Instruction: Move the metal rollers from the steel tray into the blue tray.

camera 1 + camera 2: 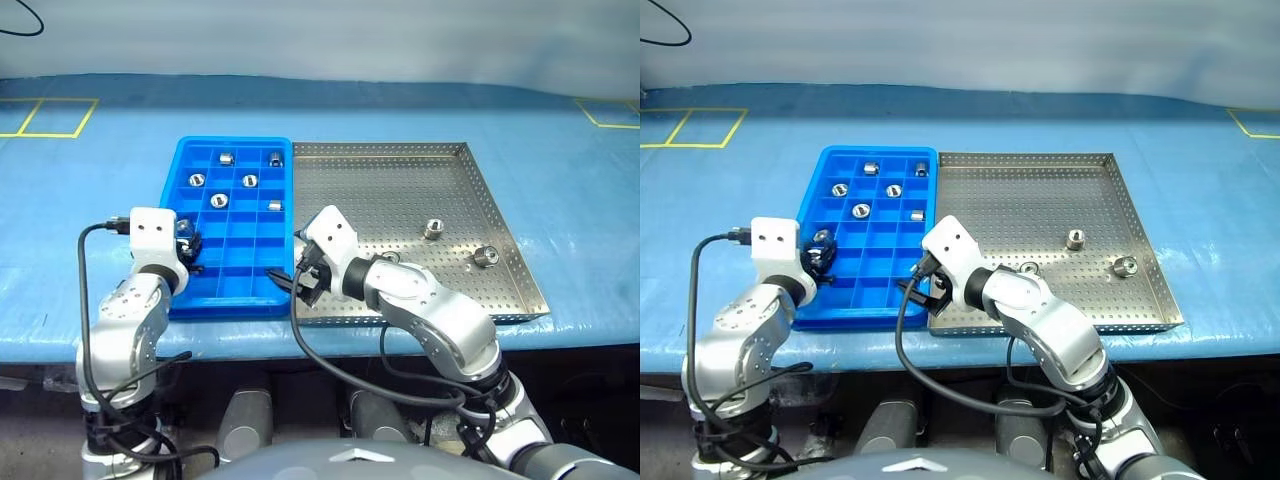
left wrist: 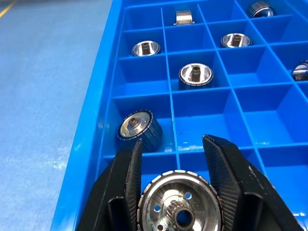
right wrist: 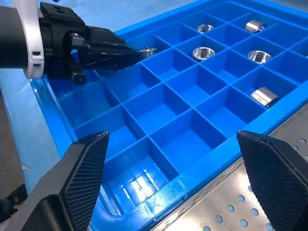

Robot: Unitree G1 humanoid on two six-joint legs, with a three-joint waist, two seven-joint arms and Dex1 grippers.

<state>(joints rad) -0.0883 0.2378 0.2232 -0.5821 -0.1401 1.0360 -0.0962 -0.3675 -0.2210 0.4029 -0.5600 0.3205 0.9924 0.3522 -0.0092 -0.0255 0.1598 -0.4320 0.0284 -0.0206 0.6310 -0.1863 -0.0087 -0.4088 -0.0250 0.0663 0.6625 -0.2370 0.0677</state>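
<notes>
table: blue mat (image 1: 90,190) covers it, yellow tape squares near the far corners; both trays sit on it side by side, long edges touching.
left gripper (image 2: 175,166): over the near-left corner of the blue tray (image 1: 170,300). Fingers (image 2: 127,178) clamped on a metal roller (image 2: 179,204), one finger on each side of its ribbed rim, bore with the toothed hub facing the wrist camera. Held above the compartments, not resting in one as far as I can tell.
blue tray: gridded plastic, left of the steel tray. Loose rollers in it, all in the far half plus one close to the left gripper:
- one just beyond the left fingertips (image 2: 139,130), lying tilted in a left-column cell
- far rows: (image 1: 227,158), (image 1: 275,158), (image 1: 197,180), (image 1: 250,181), (image 1: 219,200), (image 1: 275,205), one per cell
- near rows and the right-hand near cells look bare.
right gripper (image 1: 297,277): hanging over the seam where the blue tray's near-right corner meets the steel tray, pointing left across the blue tray. Fingers (image 3: 84,168) spread wide apart, nothing between them; wrist view looks straight through the gap at bare blue cells and at the left gripper (image 3: 103,48) opposite.
steel tray (image 1: 520,290): perforated floor, low rim, right of the blue tray. Rollers left in it:
- one (image 1: 390,258) partly hidden right behind the right arm's wrist
- one upright (image 1: 433,228) mid-right
- one (image 1: 485,256) near the right rim
- rest of the floor bare.
</notes>
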